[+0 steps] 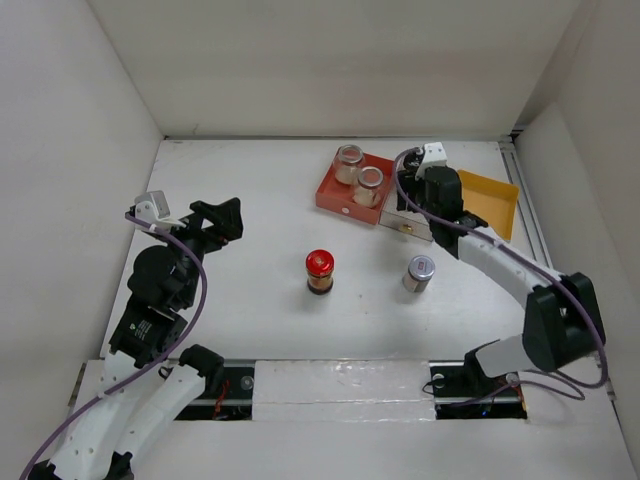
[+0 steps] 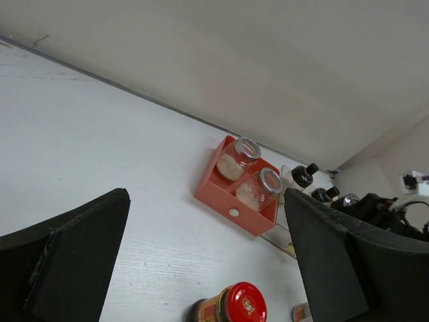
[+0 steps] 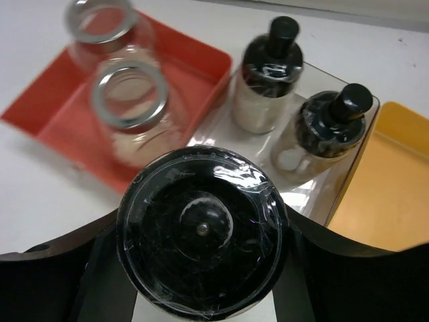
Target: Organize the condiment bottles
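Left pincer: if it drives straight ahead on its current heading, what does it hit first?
Most likely the back wall, above the red tray. The red-lidded jar sits below that line in the wrist view, so the open left pincer probably clears it, though depth is unclear.

We see our left hand with its two dark fingers spread wide apart at the lower corners, above the white table. Ahead sits a red tray holding two clear jars with silver rims and pale contents, one behind the other. Just beside the tray, on its right, two black-capped bottles stand close together. A dark jar with a red lid stands at the bottom edge, apart from the tray. The other arm shows dark at the far right.
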Controlling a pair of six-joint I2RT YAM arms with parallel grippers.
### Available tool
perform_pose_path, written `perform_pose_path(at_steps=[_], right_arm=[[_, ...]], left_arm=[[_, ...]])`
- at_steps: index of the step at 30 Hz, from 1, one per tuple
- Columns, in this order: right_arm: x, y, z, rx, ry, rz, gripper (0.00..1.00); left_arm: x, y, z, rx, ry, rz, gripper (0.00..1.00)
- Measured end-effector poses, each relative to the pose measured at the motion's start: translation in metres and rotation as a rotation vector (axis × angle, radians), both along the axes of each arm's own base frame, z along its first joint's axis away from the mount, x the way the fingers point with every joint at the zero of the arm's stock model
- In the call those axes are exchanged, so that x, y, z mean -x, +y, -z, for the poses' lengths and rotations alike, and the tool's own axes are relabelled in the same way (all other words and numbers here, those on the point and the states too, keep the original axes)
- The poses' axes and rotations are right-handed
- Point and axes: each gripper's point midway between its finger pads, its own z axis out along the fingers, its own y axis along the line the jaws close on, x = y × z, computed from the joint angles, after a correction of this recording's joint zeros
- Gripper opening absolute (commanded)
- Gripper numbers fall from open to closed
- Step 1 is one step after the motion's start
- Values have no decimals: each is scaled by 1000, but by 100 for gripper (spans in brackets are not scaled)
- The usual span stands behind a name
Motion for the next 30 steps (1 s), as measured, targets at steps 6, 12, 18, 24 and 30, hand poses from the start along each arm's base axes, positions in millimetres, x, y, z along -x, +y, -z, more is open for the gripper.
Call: perform_pose_path(at_steps=[6, 12, 18, 24, 30], right_arm=[[-38, -28, 51, 24, 77, 84, 59], [-47, -23, 97, 2, 163, 47, 84], [-48, -18, 78, -31, 120, 31, 100], [-27, -4, -6, -58, -58, 0, 100], [51, 86, -59, -95, -177, -357, 100]], left_arm=[[0, 0, 0, 0, -1, 3, 96], [0, -2, 0, 0, 0, 10, 96], [0, -2, 0, -1, 0, 13, 96], [-1, -3, 1, -4, 5, 13, 97], [-1, -3, 2, -6, 7, 13, 98]])
